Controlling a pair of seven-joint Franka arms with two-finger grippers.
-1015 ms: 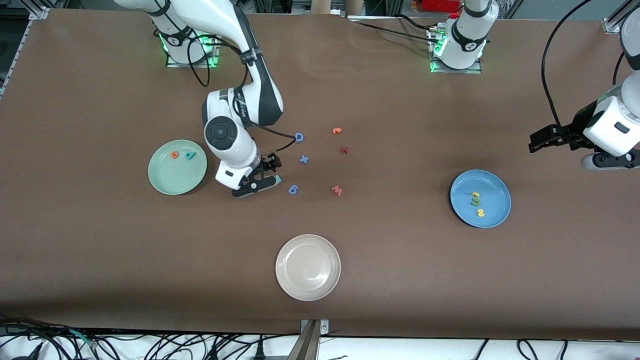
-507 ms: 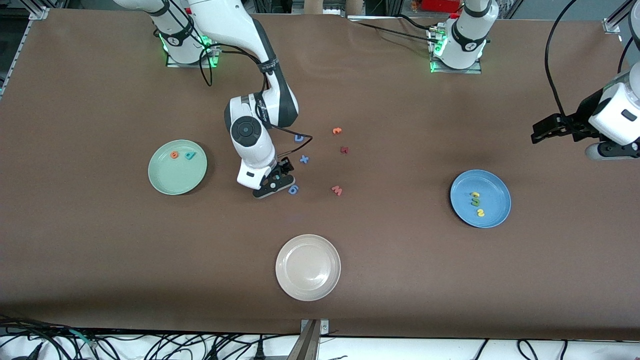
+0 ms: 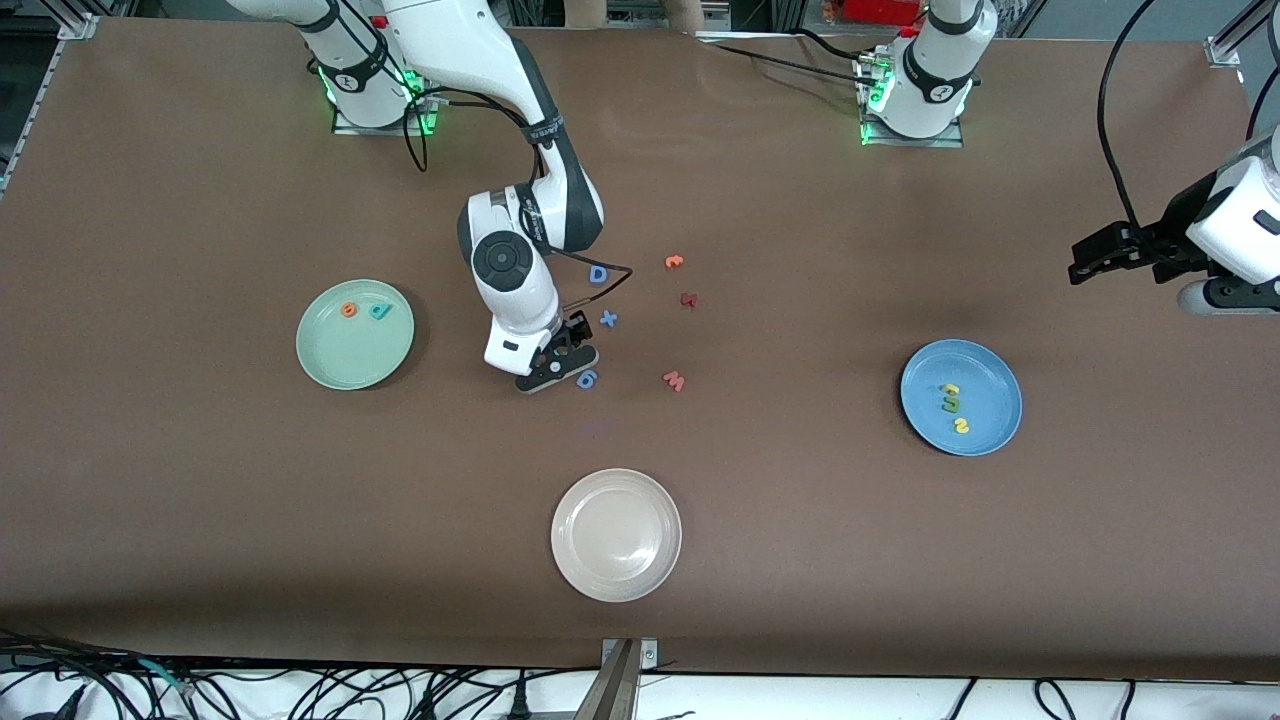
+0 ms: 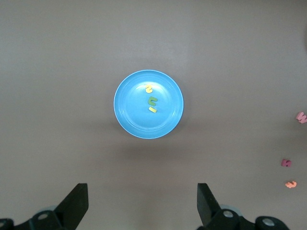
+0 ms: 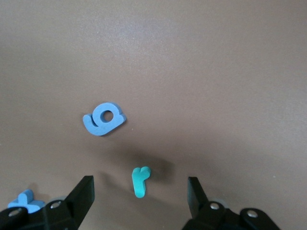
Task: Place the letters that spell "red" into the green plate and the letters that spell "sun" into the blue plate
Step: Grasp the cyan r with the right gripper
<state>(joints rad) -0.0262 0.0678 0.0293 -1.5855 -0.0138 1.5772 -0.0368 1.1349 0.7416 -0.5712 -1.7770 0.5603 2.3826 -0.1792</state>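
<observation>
green plate: at 9 o'clock on the table; holds orange e and teal d, apart from each other
blue plate: at 3 o'clock; holds yellow u, green n, yellow s in a short row
sun: done, all three in
red: two of three in; r left
teal r: flat on the table, between the right fingers in the right wrist view, untouched; blue 6 near it
right gripper: low over the r, at 3 o'clock of the green plate; fingers spread wide either side, nothing gripped
left gripper: up over the table at the left arm's end, wide open, empty, waiting
strays: D, x, three red-orange letters, beige plate at 6 o'clock
next, likely: grip the r, carry it to the green plate
</observation>
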